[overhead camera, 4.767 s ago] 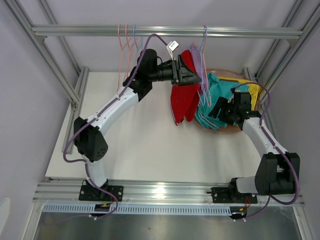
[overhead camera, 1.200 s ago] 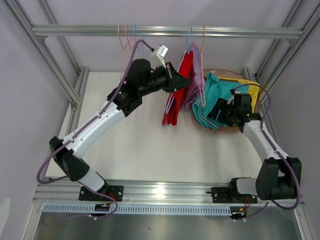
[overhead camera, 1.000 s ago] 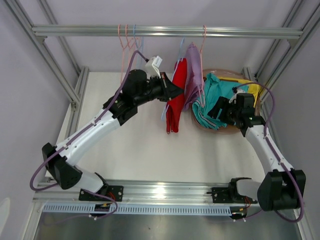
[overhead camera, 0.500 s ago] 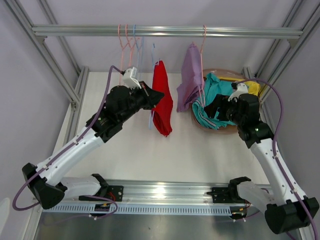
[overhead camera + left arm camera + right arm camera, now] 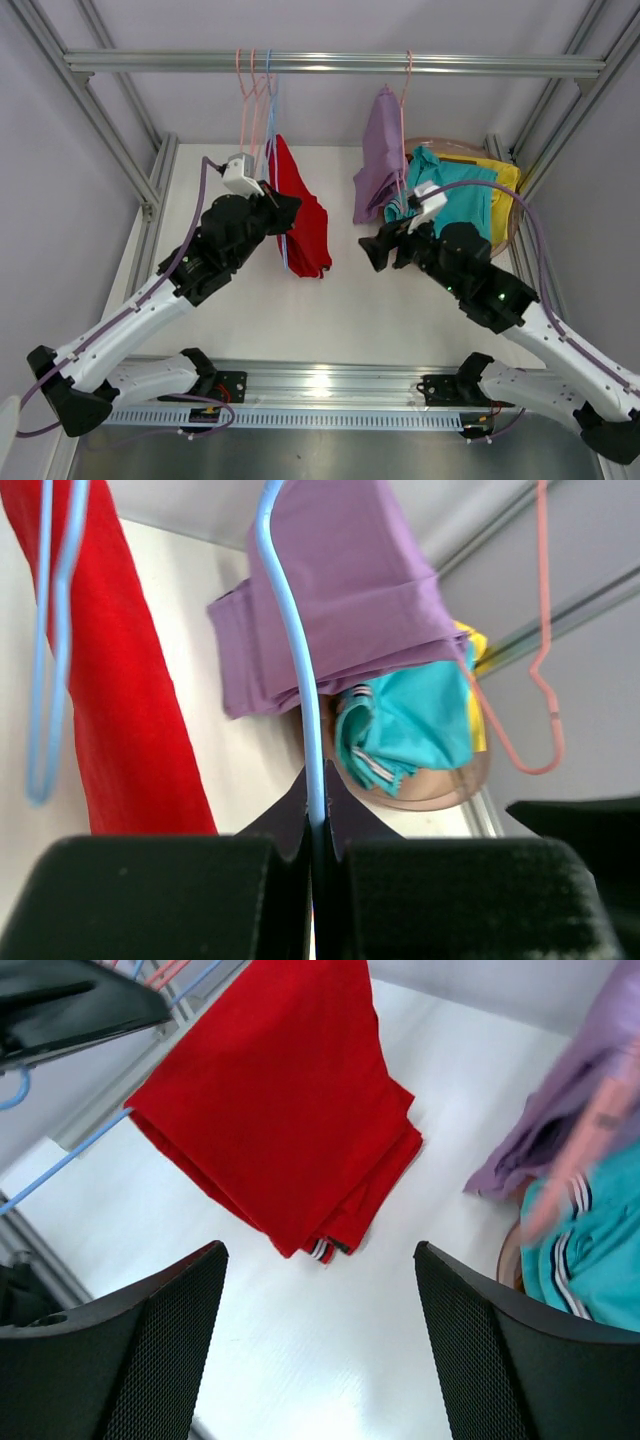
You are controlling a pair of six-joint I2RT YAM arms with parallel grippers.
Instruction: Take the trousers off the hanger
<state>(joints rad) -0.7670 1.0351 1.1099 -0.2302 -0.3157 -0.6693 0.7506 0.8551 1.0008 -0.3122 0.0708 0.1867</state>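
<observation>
The left end effector (image 5: 315,848) is clamped on the blue hanger (image 5: 297,670). The right end effector (image 5: 318,1260) gapes empty toward the red trousers (image 5: 280,1110) draped over that hanger above the table (image 5: 330,1360). The cloth is likely light and limp, so pinch the folded lower hem.

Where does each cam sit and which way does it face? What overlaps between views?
Top external: fixed above and behind the bases, looking down on table and rail; both arms show, left gripper and right gripper included.
Left wrist: on the left arm, looking along its shut fingers up the blue hanger toward lavender trousers and teal trousers.
Right wrist: on the right arm, looking between its open fingers at the red trousers.
Shared: red, lavender and teal trousers show in all three.
</observation>
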